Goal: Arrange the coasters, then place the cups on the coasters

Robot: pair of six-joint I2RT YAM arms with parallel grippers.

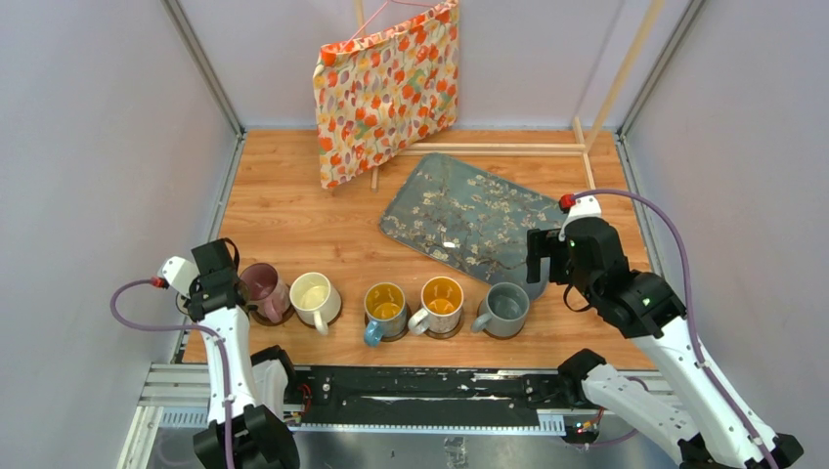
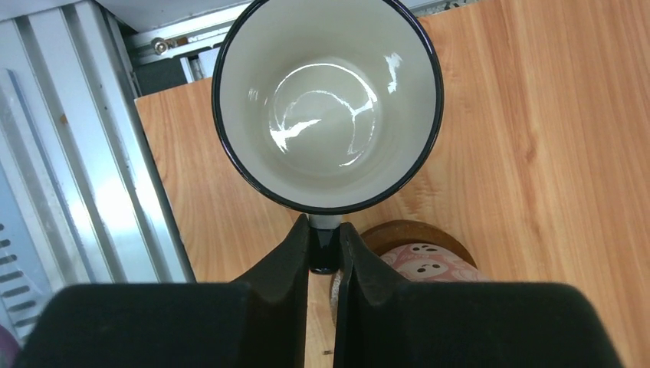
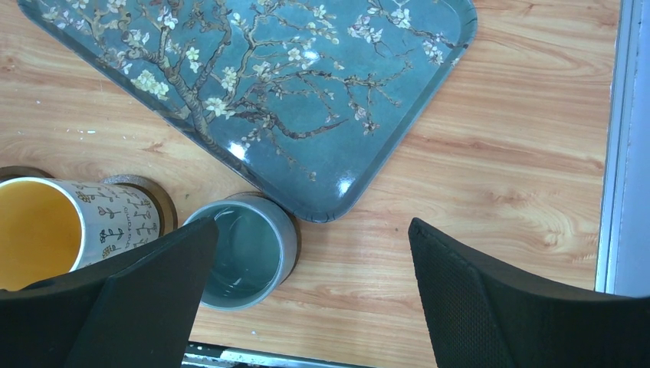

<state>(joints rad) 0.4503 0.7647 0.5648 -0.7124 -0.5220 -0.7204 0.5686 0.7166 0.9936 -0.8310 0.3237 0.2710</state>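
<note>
My left gripper (image 2: pixel 324 231) is shut on the dark handle of the white cup with a dark rim (image 2: pixel 328 100), which hangs upright over the table's near-left corner. Beside it the pink cup (image 2: pixel 426 262) stands on a brown coaster (image 2: pixel 398 231). From above, my left gripper (image 1: pixel 209 289) hides the white cup. The pink (image 1: pixel 264 290), cream (image 1: pixel 315 298), blue-handled (image 1: pixel 384 310), yellow-inside (image 1: pixel 441 303) and grey (image 1: pixel 506 309) cups form a row. My right gripper (image 3: pixel 314 230) is open over bare wood, right of the grey cup (image 3: pixel 244 257).
A blue-grey floral tray (image 1: pixel 469 217) lies behind the row, its corner touching the grey cup. A floral cloth bag (image 1: pixel 386 88) hangs on a wooden stand at the back. The metal rail (image 1: pixel 411 391) runs along the near edge, with grey walls left and right.
</note>
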